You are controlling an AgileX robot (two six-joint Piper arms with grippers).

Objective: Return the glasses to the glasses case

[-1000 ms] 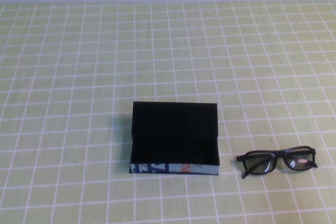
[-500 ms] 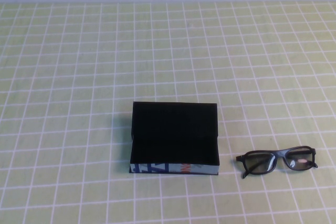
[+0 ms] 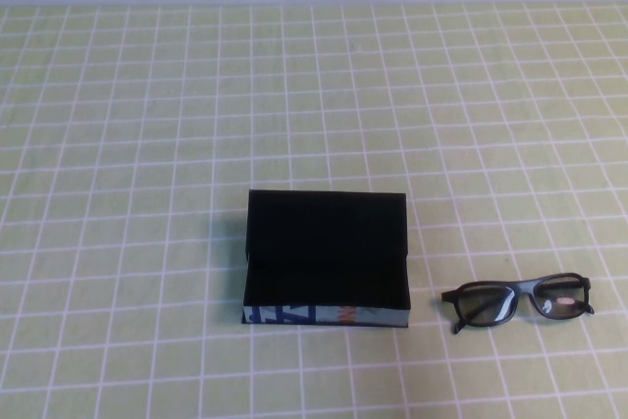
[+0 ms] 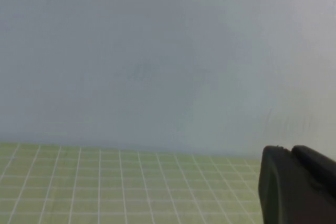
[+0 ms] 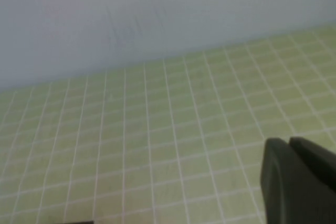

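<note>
— Black plastic, that frame: the glasses lie on the green checked worktop at the near right, arms folded as far as I can tell, just beside the glasses case but not touching it.

— And the case?

— Open, lid flap up on the far side, black lining bare.

— How will the glasses handle?

— Light, I'd judge, and thin; lenses smooth and easily smudged or scratched, arms likely to flex. I would take them across the bridge or the top bar of the frame, not by a lens.

— Which arm?

— Neither shows from above. A bit of the right gripper edges its own wrist view, clenched on nothing, off the glasses. The left gripper likewise shows only a dark corner; it too is shut on nothing.
</note>
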